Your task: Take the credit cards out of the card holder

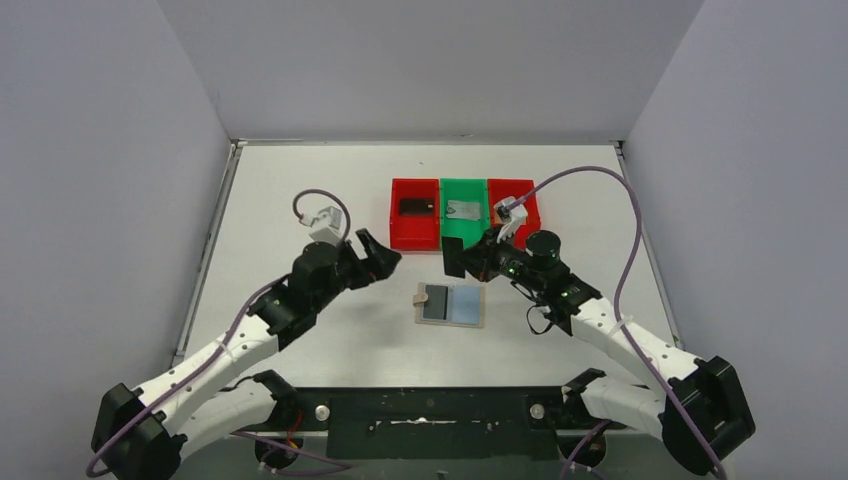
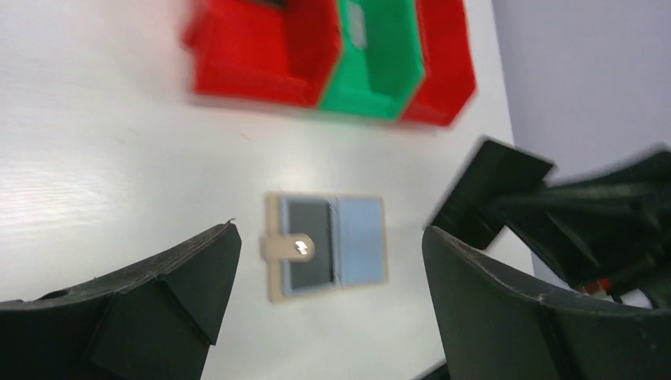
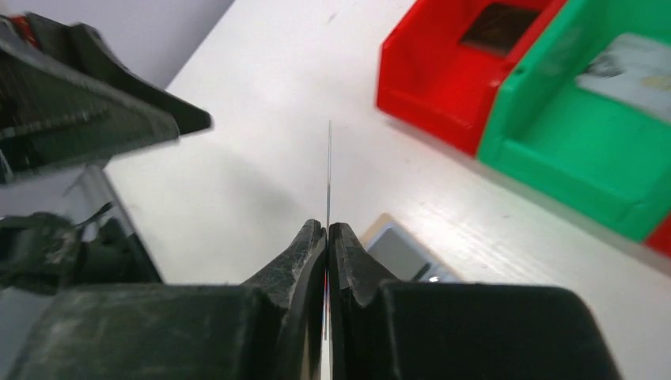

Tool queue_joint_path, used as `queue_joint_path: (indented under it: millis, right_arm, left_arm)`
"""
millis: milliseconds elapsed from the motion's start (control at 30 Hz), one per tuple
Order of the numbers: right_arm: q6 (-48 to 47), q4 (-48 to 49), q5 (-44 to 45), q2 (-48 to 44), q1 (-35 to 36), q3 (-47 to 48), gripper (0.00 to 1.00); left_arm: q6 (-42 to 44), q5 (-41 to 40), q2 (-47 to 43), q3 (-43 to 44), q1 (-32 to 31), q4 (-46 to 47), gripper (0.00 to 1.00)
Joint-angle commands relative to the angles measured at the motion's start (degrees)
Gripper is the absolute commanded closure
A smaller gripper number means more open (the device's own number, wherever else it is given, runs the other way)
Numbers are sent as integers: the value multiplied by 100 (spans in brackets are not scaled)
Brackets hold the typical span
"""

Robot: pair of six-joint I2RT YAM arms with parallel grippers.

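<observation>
The right pincer (image 3: 327,231) is shut tight on a thin black card (image 3: 329,170). The card stands on its edge between the two fingers. The pincer holds it up in the air, just past the far side of the card holder (image 1: 450,305).

The left pincer (image 1: 382,252) is wide apart and holds nothing. It hangs near the card holder, to its left and a bit farther back.

The card holder lies open and flat on the tabletop (image 1: 300,200), between the two pincers, with its blue inside up. A dark card (image 2: 307,245) seems to sit in its left half.

Farther back are the bins. The red bin (image 1: 415,240) has a second black card (image 1: 415,206) in it. The green bin (image 1: 463,233) has a grey card (image 1: 462,210).

So I think three cards are done, one is on its way, and one is left to pull out.
</observation>
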Motion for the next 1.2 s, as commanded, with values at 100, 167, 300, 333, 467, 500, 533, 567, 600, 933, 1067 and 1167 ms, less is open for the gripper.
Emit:
queue_joint_path:
  millis: [100,167,300,333,467,500,533,567,600,933,1067,1167]
  right_arm:
    - [-2158,-776,1516,486,29,1047,100]
    - [-2595,-850,1564,747,92,1302,100]
    - [-3592,-1003,1742,1278,366,1825,100]
    - [-3857,-1032,1804,1410,470,1960,100]
    - [-4596,-974,2201,1977,828,2397,100]
    - [-4672,-967,2220,2096,880,2507,100]
    - [-4731,-941,2240,2211,901,2600,100]
    - [-4775,-899,2261,2314,910,2674,100]
    - [-4816,-850,2287,2427,919,2782,100]
    - [-5625,-1124,2651,3501,891,3656,100]
    - [-5714,-1252,2799,3777,898,3907,100]
    - [-5786,-1188,2750,3915,894,3992,100]
  left_arm:
    - [564,769,331,1006,2217,-1758,13]
    - [724,520,347,1277,2457,-2175,13]
    - [1167,-156,214,1626,2516,-2780,12]
    - [1274,-283,119,1623,2524,-2827,12]
    - [1515,-617,-424,1166,2553,-2676,10]
    - [1546,-639,-550,1049,2559,-2594,10]
    - [1552,-684,-647,939,2564,-2522,9]
    - [1551,-737,-739,850,2566,-2465,9]
    - [1580,-789,-815,740,2566,-2359,9]
    - [1619,-1129,-639,730,2625,-2567,7]
    - [1580,-1223,-729,728,2624,-2616,7]
    - [1570,-1285,-961,657,2629,-2523,7]
